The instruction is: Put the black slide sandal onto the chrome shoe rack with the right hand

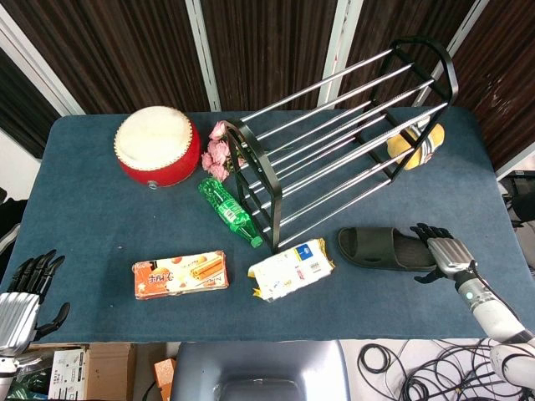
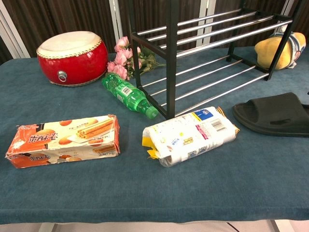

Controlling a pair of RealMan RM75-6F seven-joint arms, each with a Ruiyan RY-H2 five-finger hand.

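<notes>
head view: the black slide sandal (image 1: 386,248) lies flat on the blue table (image 1: 100,209), sole down, its long axis running left to right, just in front of the chrome shoe rack (image 1: 334,138). which end is the toe i cannot tell. the right hand (image 1: 441,251) is at the sandal's right end, fingers spread and reaching over its edge, holding nothing; actual contact is unclear. the left hand (image 1: 23,302) hovers above the table's near left corner, fingers apart, empty.

chest view: the sandal (image 2: 274,114) sits at the right edge, strap arching over the footbed, long axis across the frame, beside the white snack pack (image 2: 189,136). neither hand shows here.
</notes>
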